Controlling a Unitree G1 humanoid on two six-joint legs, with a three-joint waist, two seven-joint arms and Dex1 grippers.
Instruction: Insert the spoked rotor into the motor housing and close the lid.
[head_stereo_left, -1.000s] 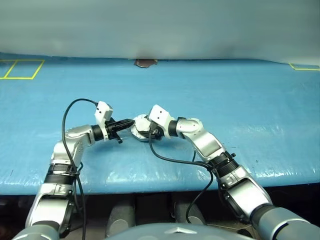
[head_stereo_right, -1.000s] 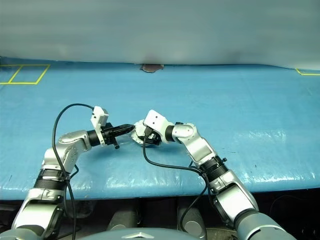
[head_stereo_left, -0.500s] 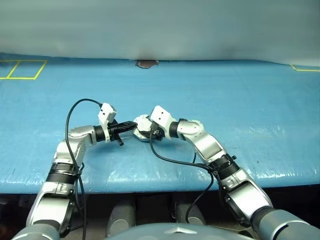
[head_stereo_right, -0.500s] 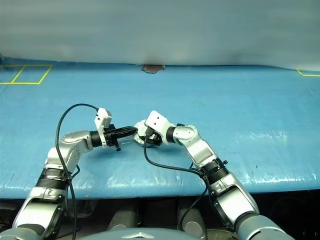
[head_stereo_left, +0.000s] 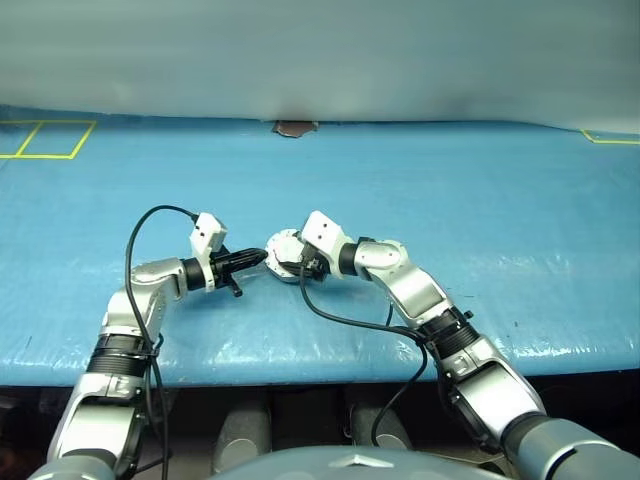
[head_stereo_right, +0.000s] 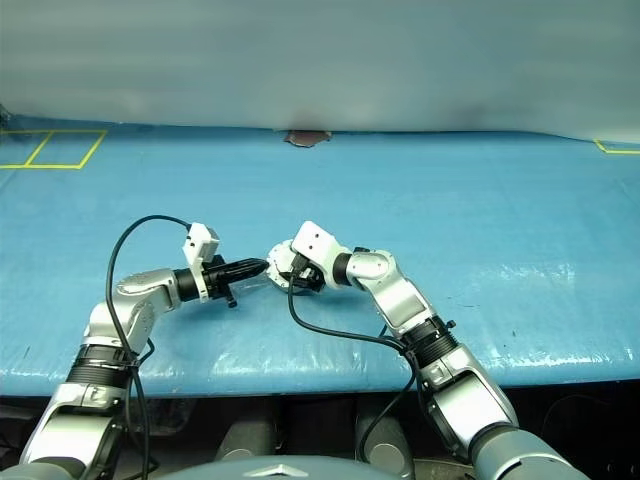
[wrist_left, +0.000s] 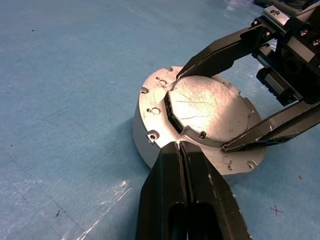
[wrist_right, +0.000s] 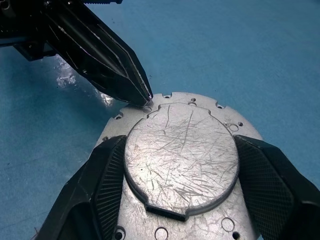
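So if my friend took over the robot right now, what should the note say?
Left gripper: shut, empty, its tip resting at the rim of the round silver metal motor housing.
Right gripper: fingers spread on either side of the scratched grey round metal lid, one on each edge.
The housing sits on the blue table cover, between the two grippers.
Done: the lid lies flat on top of the housing, so it looks closed. The rotor cannot be seen; it is probably inside.
Left: check that the lid is seated all round, then let go and draw both grippers back.
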